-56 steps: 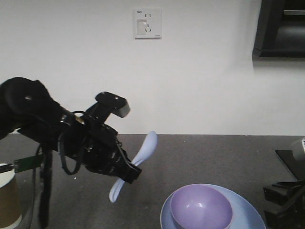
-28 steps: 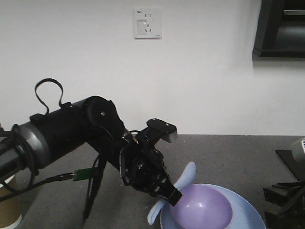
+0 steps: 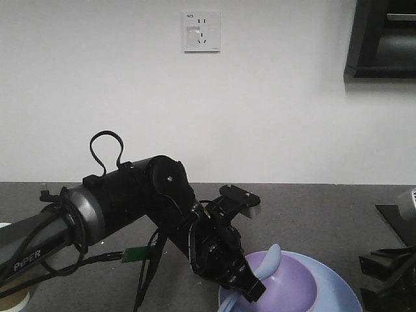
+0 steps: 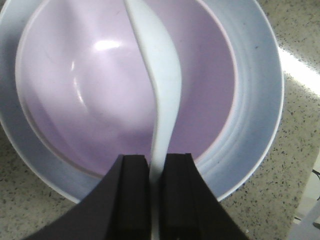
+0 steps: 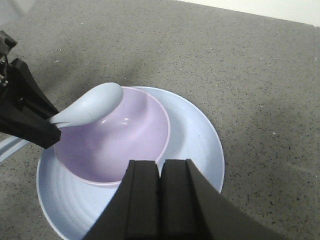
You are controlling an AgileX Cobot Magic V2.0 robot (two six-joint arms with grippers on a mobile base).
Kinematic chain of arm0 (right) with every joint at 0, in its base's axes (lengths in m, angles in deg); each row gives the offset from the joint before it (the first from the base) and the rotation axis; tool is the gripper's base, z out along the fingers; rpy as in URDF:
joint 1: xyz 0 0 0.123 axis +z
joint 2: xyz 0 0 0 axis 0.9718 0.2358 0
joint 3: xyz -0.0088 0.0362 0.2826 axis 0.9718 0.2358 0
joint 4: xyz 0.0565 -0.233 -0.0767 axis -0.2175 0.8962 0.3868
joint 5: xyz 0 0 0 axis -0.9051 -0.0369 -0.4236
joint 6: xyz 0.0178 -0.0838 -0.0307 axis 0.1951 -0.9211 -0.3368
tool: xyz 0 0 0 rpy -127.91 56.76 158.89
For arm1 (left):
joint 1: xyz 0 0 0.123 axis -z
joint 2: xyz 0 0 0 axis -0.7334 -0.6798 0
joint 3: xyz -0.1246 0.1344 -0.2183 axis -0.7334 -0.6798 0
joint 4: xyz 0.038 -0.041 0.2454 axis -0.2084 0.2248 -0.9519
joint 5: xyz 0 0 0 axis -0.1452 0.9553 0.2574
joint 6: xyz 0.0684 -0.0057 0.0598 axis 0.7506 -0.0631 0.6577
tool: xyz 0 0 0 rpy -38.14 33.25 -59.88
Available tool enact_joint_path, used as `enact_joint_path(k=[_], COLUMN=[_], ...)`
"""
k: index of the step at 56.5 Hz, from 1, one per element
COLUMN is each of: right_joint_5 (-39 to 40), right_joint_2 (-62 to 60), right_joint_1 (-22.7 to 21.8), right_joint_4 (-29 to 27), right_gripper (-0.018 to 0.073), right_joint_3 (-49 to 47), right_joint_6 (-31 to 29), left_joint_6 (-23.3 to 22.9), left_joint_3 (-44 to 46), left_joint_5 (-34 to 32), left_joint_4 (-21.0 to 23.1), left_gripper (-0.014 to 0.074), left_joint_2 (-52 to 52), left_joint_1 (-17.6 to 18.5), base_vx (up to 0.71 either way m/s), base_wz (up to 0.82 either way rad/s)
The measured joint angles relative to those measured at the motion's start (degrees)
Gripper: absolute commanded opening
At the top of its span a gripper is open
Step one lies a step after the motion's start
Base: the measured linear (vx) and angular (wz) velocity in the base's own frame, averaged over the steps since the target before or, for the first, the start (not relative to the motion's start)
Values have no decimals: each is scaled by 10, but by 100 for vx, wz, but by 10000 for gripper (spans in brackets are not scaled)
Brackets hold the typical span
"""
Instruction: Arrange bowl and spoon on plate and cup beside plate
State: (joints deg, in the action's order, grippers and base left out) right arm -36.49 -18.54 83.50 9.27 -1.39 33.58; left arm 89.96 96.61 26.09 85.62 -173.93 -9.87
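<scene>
The bowl (image 5: 115, 145) fills the left part of the plate (image 5: 200, 150). The spoon (image 5: 95, 105) slants above the bowl, pinched in the left gripper (image 4: 156, 159), whose arm (image 3: 130, 195) blocks the plate's left side. The right gripper (image 5: 160, 167), jaws pressed together, hangs off to the right of the plate. Open counter (image 5: 225, 60) beyond the plate and to its right gives room to approach, and the plate's right band is uncovered.

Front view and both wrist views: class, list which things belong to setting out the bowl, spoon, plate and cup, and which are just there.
Belong to the job: bowl, spoon, plate, cup (only an edge shows).

Just there: wall socket, dark wall unit.
</scene>
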Motion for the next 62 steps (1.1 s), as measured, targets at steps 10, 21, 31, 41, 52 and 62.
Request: enact_joint_path(k=[10,21,31,41,52,62], right_joint_5=[0,0,0,0,-1,-1], right_joint_2=[0,0,0,0,0,0], right_joint_1=[0,0,0,0,0,0], right_joint_4=[0,0,0,0,0,0], right_gripper=[-8,-9,-9,-9,-9,-9], right_joint_3=[0,0,0,0,0,0], right_joint_6=[0,0,0,0,0,0], left_joint_6=[0,0,0,-2,-67,-159], left_joint_3=[0,0,0,0,0,0], left_joint_5=[-6,-6,-6,-11,-10,42], left_joint_4=[0,0,-3,-58,-203,-385], left_gripper=[316,426,440,440,440,440], left_joint_2=[0,0,2,25,100,170], left_joint_1=[0,0,0,1,1,-1], base_vx=[0,0,0,0,0,0], base_wz=[0,0,0,0,0,0])
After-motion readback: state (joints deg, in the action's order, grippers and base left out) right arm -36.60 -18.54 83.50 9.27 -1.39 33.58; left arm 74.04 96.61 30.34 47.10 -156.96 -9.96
